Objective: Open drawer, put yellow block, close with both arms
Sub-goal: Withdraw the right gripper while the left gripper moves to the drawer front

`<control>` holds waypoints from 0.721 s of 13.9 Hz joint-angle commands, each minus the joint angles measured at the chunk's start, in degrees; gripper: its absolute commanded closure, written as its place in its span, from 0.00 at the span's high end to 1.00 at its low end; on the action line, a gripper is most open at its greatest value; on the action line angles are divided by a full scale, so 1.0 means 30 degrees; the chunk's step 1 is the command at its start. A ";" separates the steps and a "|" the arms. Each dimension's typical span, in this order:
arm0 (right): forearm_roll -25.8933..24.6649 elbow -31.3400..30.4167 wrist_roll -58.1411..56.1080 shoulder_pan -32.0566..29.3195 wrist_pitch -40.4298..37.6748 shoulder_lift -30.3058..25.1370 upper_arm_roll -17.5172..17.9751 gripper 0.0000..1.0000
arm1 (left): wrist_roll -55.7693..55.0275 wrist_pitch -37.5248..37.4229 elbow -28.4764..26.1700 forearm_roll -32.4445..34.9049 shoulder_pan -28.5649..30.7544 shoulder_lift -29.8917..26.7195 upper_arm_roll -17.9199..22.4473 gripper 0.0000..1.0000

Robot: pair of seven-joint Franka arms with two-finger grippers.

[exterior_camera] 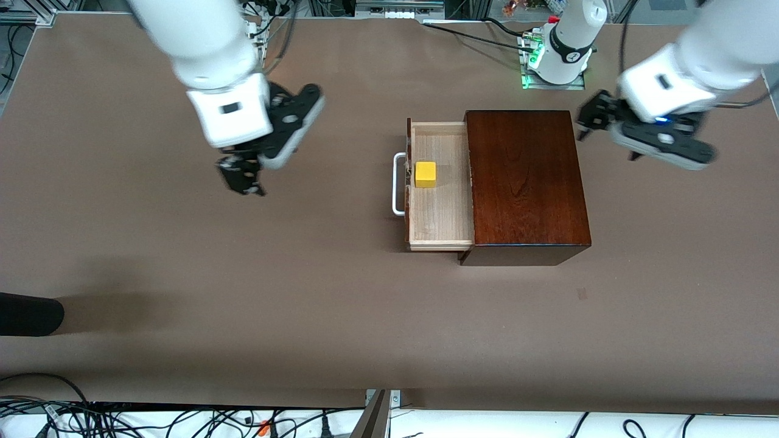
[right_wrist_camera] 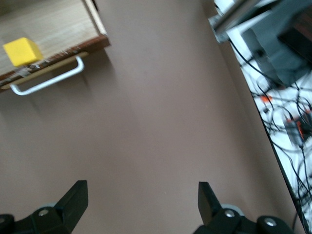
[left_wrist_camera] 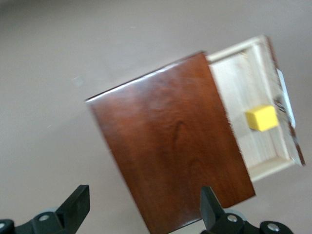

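The drawer (exterior_camera: pixel 441 213) stands pulled out of the dark mahogany box (exterior_camera: pixel 526 182), with its white handle (exterior_camera: pixel 398 184) toward the right arm's end of the table. The yellow block (exterior_camera: pixel 426 174) sits in the drawer tray close to the front panel. It also shows in the left wrist view as the block (left_wrist_camera: pixel 262 118) and in the right wrist view as the block (right_wrist_camera: pixel 22 51). My right gripper (exterior_camera: pixel 240 176) hangs open and empty over bare table, apart from the handle (right_wrist_camera: pixel 46 83). Beside the box (left_wrist_camera: pixel 170 146), at the left arm's end, my left gripper (exterior_camera: pixel 585 125) is open with nothing in it.
A black object (exterior_camera: pixel 30 314) juts in at the table edge on the right arm's end. Cables (exterior_camera: pixel 182 420) run below the table's near edge. The left arm's base (exterior_camera: pixel 563 55) stands at the table edge farther from the camera than the box.
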 commanded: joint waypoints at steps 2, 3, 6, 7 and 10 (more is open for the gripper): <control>0.0452 -0.4583 0.2543 -0.0975 0.0345 -0.3806 -0.0211 1.00 | 0.1246 0.0536 0.1079 0.0166 -0.0258 0.1514 -0.2419 1.00; 0.0626 -0.5319 0.3337 -0.1385 0.0316 -0.4598 -0.0211 1.00 | 0.1681 0.1034 0.1256 0.0166 -0.0434 0.2041 -0.3063 1.00; 0.1533 -0.7079 0.5683 -0.3491 0.0052 -0.6417 -0.0211 1.00 | 0.2914 0.3200 0.1316 0.0282 -0.1689 0.3448 -0.4385 1.00; 0.1739 -0.7723 0.5834 -0.4310 0.0052 -0.6945 -0.0211 1.00 | 0.2945 0.3874 0.1316 0.0312 -0.2507 0.3917 -0.4417 1.00; 0.1859 -0.8957 0.5894 -0.6334 -0.0181 -0.7827 -0.0211 1.00 | 0.3937 0.5721 0.1346 0.0342 -0.4533 0.5265 -0.4388 1.00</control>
